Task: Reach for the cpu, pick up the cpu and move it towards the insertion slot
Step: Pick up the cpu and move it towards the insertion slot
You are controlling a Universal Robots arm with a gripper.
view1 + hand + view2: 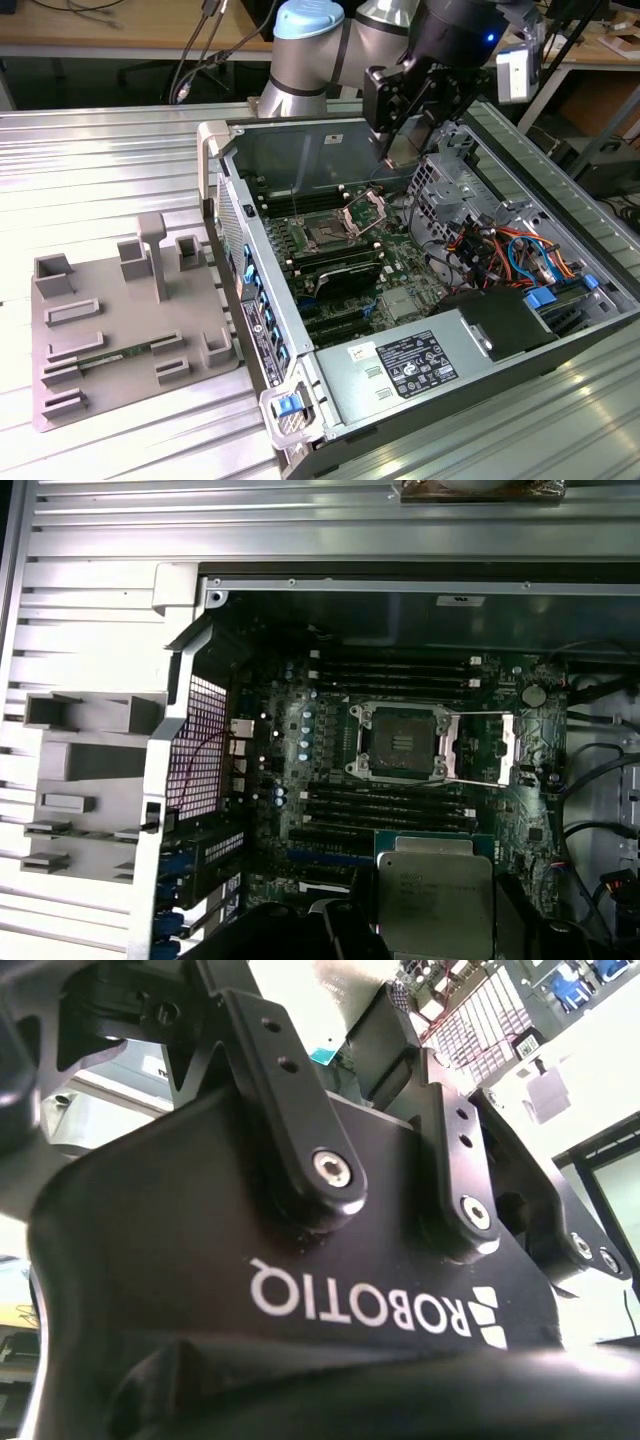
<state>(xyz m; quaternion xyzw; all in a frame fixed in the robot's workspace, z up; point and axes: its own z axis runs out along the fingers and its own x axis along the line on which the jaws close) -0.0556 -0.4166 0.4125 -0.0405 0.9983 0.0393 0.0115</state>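
End effector (403, 150) hangs at upper centre of the exterior view, above the open computer case (520, 215), with the insertion slot (325, 235) lower left of it on the green board. In the first wrist view, the cpu (435, 892) sits pinched at the bottom edge, below the insertion slot (400, 742), whose frame stands open.

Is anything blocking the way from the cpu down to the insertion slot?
Nothing visible does. In the first wrist view the cpu sits at the gripper, and the insertion slot lies open, its retention frame swung aside.

My work surface was a ribbed silver metal table (120, 160); on it lay a grey plastic tray (110, 330) and an open computer case (560, 290).
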